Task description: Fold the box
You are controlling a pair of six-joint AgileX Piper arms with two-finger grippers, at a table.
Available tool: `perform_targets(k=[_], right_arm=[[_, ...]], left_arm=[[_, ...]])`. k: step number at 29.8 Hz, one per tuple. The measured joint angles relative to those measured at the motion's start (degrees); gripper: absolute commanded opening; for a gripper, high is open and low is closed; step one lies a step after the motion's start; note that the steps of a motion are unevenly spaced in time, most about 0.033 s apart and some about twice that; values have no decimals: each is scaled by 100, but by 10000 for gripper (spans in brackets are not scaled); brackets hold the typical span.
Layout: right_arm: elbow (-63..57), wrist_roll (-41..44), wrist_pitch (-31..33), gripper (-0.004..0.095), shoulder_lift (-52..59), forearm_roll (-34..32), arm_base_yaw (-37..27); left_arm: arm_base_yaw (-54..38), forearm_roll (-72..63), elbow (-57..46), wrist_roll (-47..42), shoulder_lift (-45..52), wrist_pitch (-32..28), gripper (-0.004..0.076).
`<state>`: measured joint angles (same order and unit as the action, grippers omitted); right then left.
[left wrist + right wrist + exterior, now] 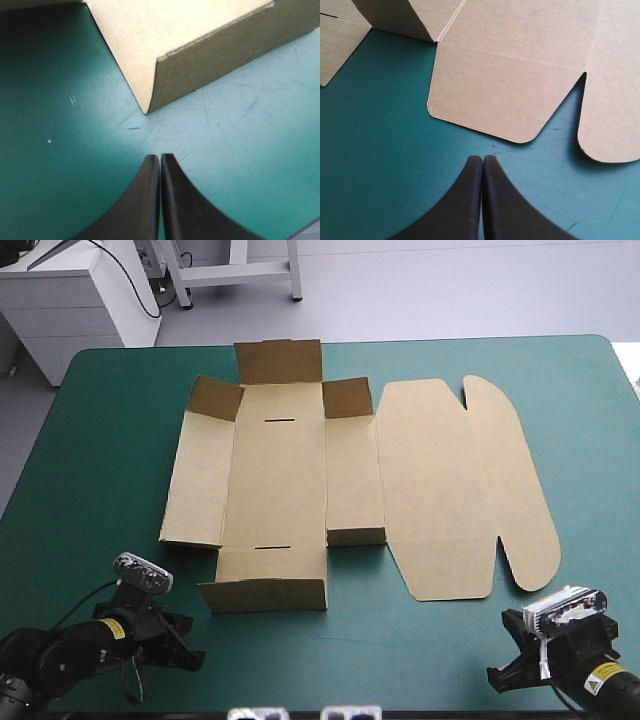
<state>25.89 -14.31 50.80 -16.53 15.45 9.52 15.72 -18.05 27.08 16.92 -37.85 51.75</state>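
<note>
The brown box point(280, 480) lies in the middle of the teal-green cover point(100, 460), only partly formed. Its far flap point(280, 362) stands up with the two small tabs beside it raised. Its near flap point(265, 592) is lifted as well. The lid point(450, 490) lies flat on the box's right side, with its rounded ears spread out.

The left gripper point(188, 655) hangs off the box's near-left corner, with its black fingers pressed together into one point and holding nothing. From its wrist, the corner of the near flap sits just ahead of the tips, clear of them.

The right gripper point(498, 676) waits off the lid's near-right corner, also clenched on nothing. A rounded lid tab point(490, 95) lies just ahead of it, not touching.
</note>
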Motion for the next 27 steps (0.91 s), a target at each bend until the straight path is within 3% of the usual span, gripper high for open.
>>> perform_targets(k=[27], right_arm=[[0, 0, 5, -20, 0, -6, 0]], left_arm=[[0, -146, 172, 0, 0, -55, -8]])
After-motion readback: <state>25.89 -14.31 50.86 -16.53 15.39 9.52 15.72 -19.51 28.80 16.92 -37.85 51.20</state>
